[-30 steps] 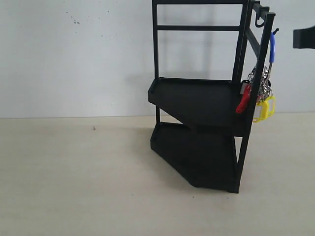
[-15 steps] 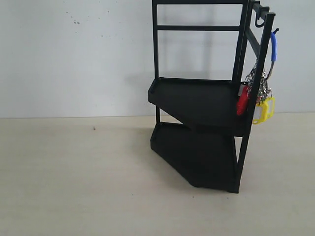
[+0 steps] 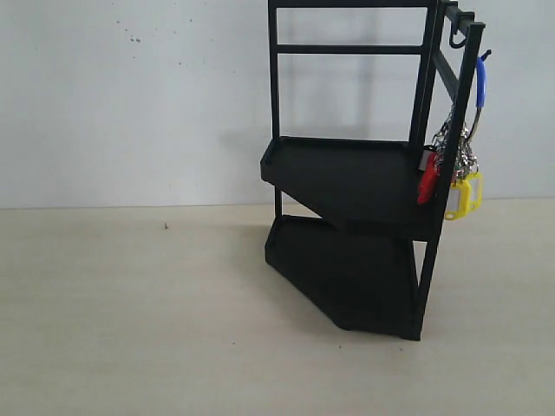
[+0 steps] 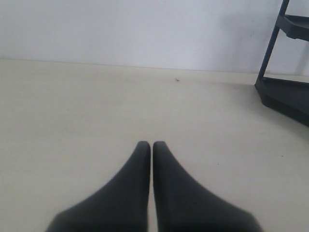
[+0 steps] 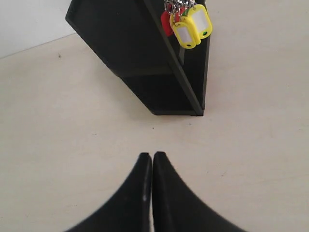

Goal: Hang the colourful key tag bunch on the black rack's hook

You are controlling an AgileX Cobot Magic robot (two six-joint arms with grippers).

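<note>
The colourful key tag bunch (image 3: 457, 178) hangs by its blue loop from the hook (image 3: 486, 55) on the black rack (image 3: 355, 182), at the rack's right side post. Red and yellow tags dangle below silver rings. In the right wrist view the tags (image 5: 189, 23) show beside the rack (image 5: 135, 53), well ahead of my right gripper (image 5: 152, 155), which is shut and holds nothing. My left gripper (image 4: 149, 144) is shut too, over bare table, with a corner of the rack (image 4: 285, 92) far off. Neither gripper shows in the exterior view.
A curled J-shaped black hook (image 3: 457, 38) hangs from the rack's top bar. The rack stands on a pale table (image 3: 130, 312) before a white wall (image 3: 130, 95).
The dark gripper at the exterior view's right edge has withdrawn out of sight. The key tag bunch has swung slightly and stays on the hook.
</note>
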